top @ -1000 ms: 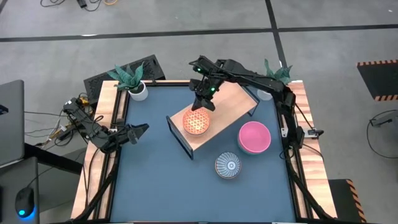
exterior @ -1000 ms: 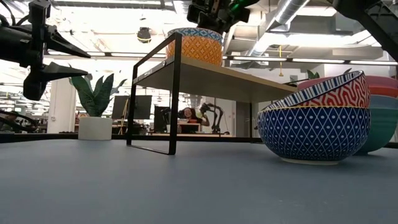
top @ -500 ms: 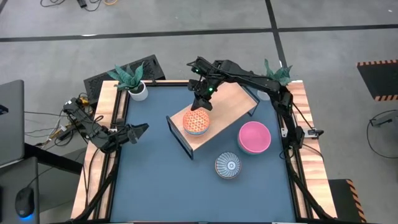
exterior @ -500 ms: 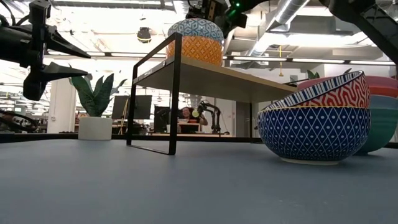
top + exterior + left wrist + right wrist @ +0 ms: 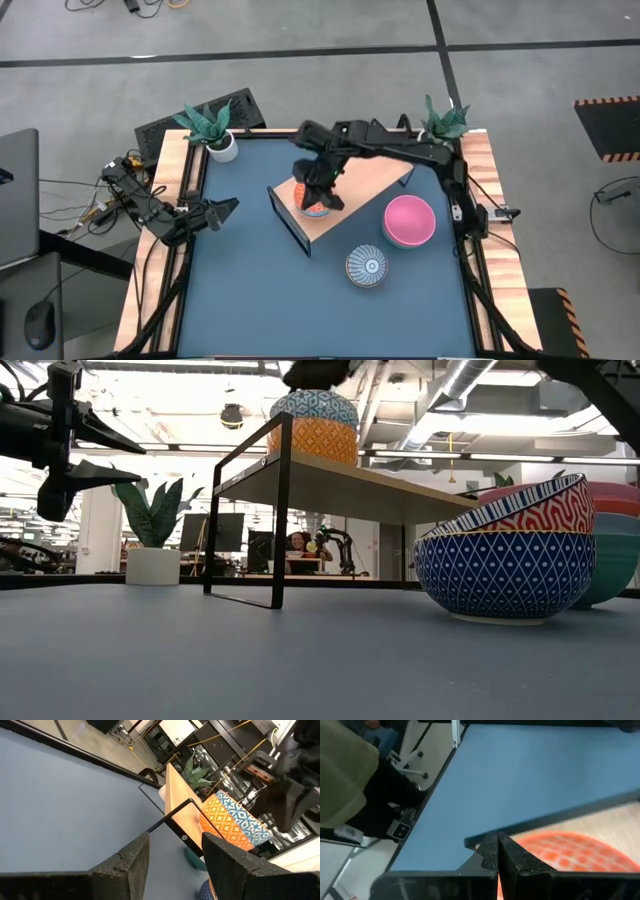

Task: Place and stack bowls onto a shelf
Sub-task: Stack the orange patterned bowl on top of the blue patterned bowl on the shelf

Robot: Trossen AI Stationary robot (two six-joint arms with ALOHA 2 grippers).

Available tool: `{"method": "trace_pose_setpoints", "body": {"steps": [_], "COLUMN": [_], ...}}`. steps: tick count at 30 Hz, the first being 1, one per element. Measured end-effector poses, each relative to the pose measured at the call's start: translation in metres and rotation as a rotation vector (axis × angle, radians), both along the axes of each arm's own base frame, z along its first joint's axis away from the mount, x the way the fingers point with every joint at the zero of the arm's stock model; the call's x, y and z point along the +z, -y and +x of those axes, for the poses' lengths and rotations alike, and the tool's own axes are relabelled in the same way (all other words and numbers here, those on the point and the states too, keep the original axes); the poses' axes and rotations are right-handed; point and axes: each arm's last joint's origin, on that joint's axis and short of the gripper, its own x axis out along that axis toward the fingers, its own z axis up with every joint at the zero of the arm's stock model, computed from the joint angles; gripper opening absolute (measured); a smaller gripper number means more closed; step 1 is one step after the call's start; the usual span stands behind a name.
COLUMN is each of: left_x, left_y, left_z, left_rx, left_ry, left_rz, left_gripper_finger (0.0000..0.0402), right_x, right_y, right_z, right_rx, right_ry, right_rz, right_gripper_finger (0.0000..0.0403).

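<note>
While the left gripper (image 5: 222, 209) hangs above the counter's (image 5: 250, 290) left edge with its fingers (image 5: 131, 861) spread apart and nothing between them, a white pot with a green plant (image 5: 212, 128) stands in the counter's far left corner. Right of these, the shelf (image 5: 362, 182) lies at a slant across the far middle of the counter, its black frame (image 5: 246, 500) end pointing toward the near left. On that end of the board sits a stack of two small bowls: a yellow-orange bowl (image 5: 312, 439) below and a light blue patterned bowl (image 5: 311, 406) nested inside it. The right gripper (image 5: 320, 190) hovers straight over this stack with its fingers (image 5: 506, 856) pressed together, gripping nothing; its wrist view shows the orange-red inside (image 5: 570, 852) of the upper bowl just below the fingertips. Farther right, a pink bowl (image 5: 409, 220) rests on the counter just beside the shelf's near long side, close to the counter's right edge. A blue-white bowl (image 5: 367, 265) stands nearer the front edge; the low view shows it as two nested patterned bowls (image 5: 505, 560). A second potted plant (image 5: 440, 122) stands in the far right corner
</note>
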Motion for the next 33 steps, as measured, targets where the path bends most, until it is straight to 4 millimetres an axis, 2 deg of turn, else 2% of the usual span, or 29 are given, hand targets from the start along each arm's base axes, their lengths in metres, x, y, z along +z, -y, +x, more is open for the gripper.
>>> {"method": "trace_pose_setpoints", "body": {"steps": [3, 9, 15, 33], "left_x": [0.0, 0.0, 0.0, 0.0], "left_y": [0.0, 0.001, 0.001, 0.001], "left_z": [0.0, 0.0, 0.0, 0.0], "left_rx": [-0.009, -0.025, -0.025, -0.024], "left_ry": [0.0, 0.0, 0.0, -0.001], "left_rz": [-0.001, -0.002, -0.003, -0.001], "left_gripper_finger": [0.0165, 0.0165, 0.0165, 0.0165], "right_x": [0.0, -0.001, -0.002, -0.005], "right_y": [-0.004, 0.004, 0.004, -0.007], "right_z": [0.002, -0.001, -0.001, -0.002], "right_rx": [0.005, -0.028, -0.028, -0.038], "right_ry": [0.008, -0.023, -0.023, -0.081], "right_rz": [-0.006, 0.005, 0.005, -0.054], "right_gripper_finger": [0.0019, 0.0019, 0.0019, 0.0019]}}
